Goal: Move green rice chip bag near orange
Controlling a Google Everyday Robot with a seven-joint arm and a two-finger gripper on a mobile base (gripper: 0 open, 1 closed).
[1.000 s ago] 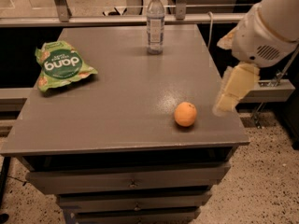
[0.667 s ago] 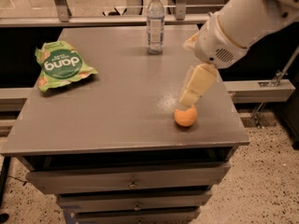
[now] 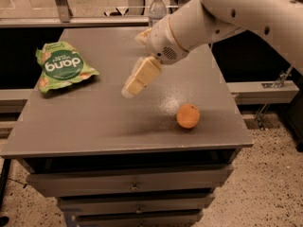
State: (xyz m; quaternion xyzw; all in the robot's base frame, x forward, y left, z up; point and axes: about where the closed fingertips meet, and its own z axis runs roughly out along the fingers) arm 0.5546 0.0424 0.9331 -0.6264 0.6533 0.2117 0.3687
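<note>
While the bag [image 3: 64,69] and the orange [image 3: 188,116] lie just where they lay a second ago, the arm has swung across the table [image 3: 109,126] from right to left. In the camera view (the only one there is) the gripper [image 3: 129,90] was off the table's right edge a second ago and then came in just above the orange. Now it hangs over the middle of the top, past the orange and pointing down and left toward the bag. It carries nothing. It is wide open.

The bag rests flat at the far left of the table, printed face up, well apart from the orange, which sits near the front right corner. The gripper is between the two, somewhat nearer the bag's side, and it is clear of both. A bottle [image 3: 157,9] stands at the back edge behind the arm, out of the line of travel.

My reading is that the sweep is the approach to the pickup, so the task itself is barely begun: the bag is untouched and the move toward the orange has yet to come. The reach looks to need more leftward travel and a descent onto the crinkly bag, which may slide or buckle if it is caught at an edge.
</note>
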